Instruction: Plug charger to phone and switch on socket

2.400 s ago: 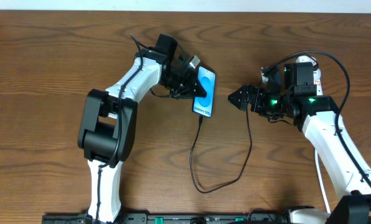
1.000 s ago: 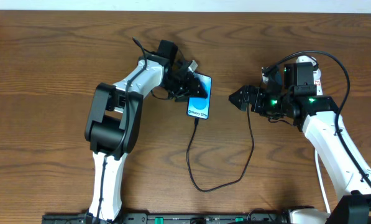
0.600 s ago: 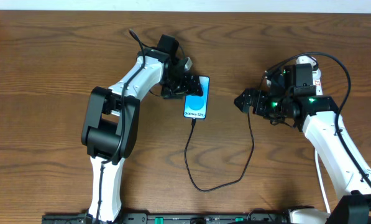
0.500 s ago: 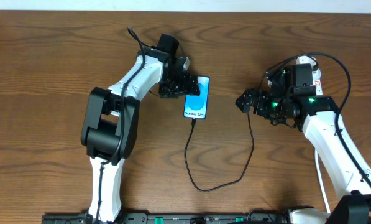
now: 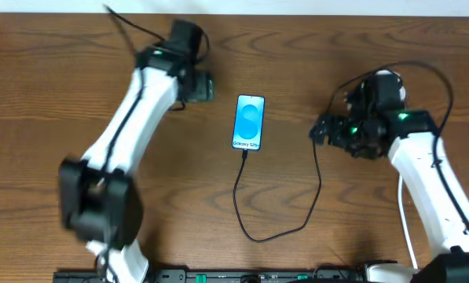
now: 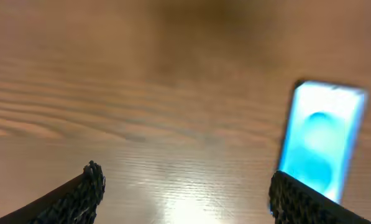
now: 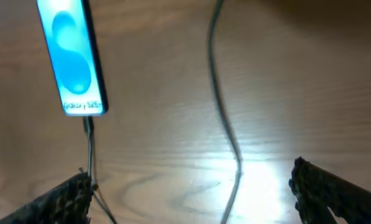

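Presently the phone (image 5: 249, 122) lies flat, screen lit, with bare worktop (image 5: 45, 63) along both long edges, the charger (image 5: 254, 236) seated at its lower short edge and looping toward the right arm (image 5: 423, 173). The left tool (image 5: 201, 88) stands released and empty, well apart from the phone's left edge; the right tool (image 5: 319, 130) is likewise spread wide, gripping nothing, the charger passing beneath it.

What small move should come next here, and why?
Probably send the right fingers, open, toward the power strip's switch. The cable already looks plugged into the bottom of the lit phone, and the left fingers are open and clear of it. The strip is not clearly in view; the cable leads up under the right arm.
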